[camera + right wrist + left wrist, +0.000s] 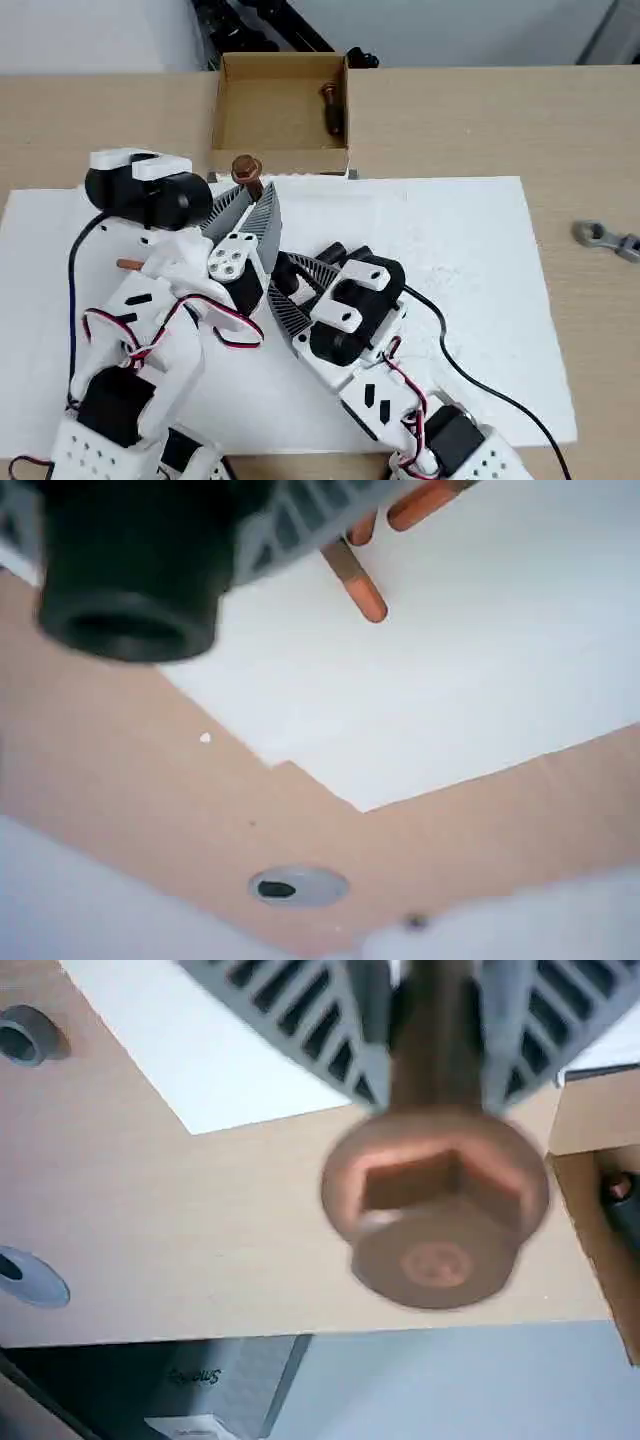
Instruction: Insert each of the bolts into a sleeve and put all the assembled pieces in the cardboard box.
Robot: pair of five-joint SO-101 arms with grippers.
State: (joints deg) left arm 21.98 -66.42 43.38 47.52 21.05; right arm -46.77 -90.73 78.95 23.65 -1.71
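We are seeing the right gripper point(283, 272), well short of the cardboard box point(270, 115), pinching a black sleeve point(130, 580), a smooth matte tube with a round open bore. Closer to the box, the left gripper point(250, 192) is pressing its ribbed grey fingers point(290, 1010) onto the shank of a bolt point(435, 1210). The bolt is coppery metal, with a hexagonal head on a round flange, and is hovering just at the box's front wall. Inside the box, against its right wall, an assembled piece point(332, 108) is lying.
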